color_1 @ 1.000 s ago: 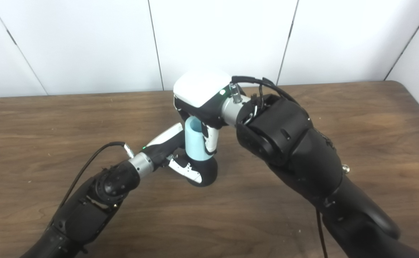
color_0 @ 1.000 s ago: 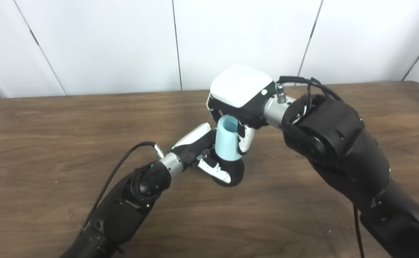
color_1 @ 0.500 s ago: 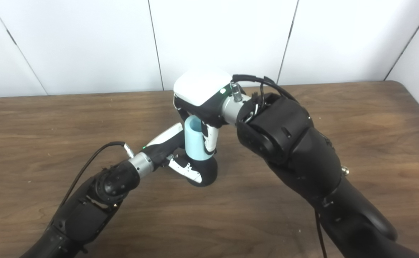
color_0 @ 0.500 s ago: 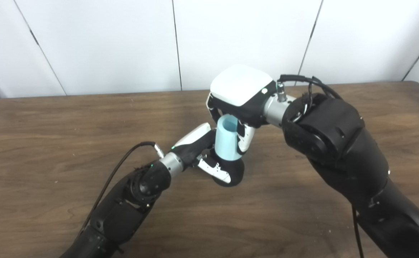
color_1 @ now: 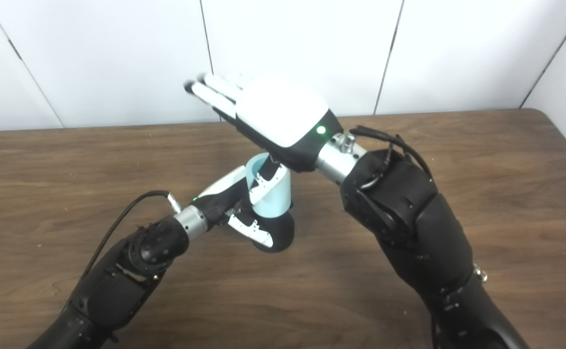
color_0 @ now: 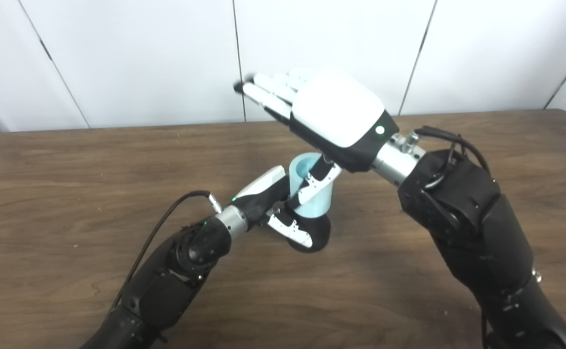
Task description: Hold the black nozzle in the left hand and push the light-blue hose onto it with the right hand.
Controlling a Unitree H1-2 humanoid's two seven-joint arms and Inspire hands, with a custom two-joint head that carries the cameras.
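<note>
My left hand point(color_0: 283, 213) is shut on the black nozzle point(color_0: 318, 232), which rests low over the table's middle. The light-blue hose point(color_0: 314, 198) stands upright on top of the nozzle, its open end facing up point(color_1: 277, 196). My right hand point(color_0: 334, 114) is open above the hose, fingers stretched out flat toward the back wall. Its thumb point(color_0: 318, 175) still lies against the hose's upper rim. The joint between hose and nozzle is partly hidden by my left fingers.
The brown wooden table point(color_0: 70, 160) runs across the view, its back edge against a white panelled wall point(color_0: 142, 58). A black cable point(color_0: 166, 218) loops from my left wrist. My right forearm point(color_0: 462, 213) crosses the table's right half.
My right hand has let go of the hose: its fingers have opened and swung up and back. The hose stays on the nozzle, and my left hand has not moved.
</note>
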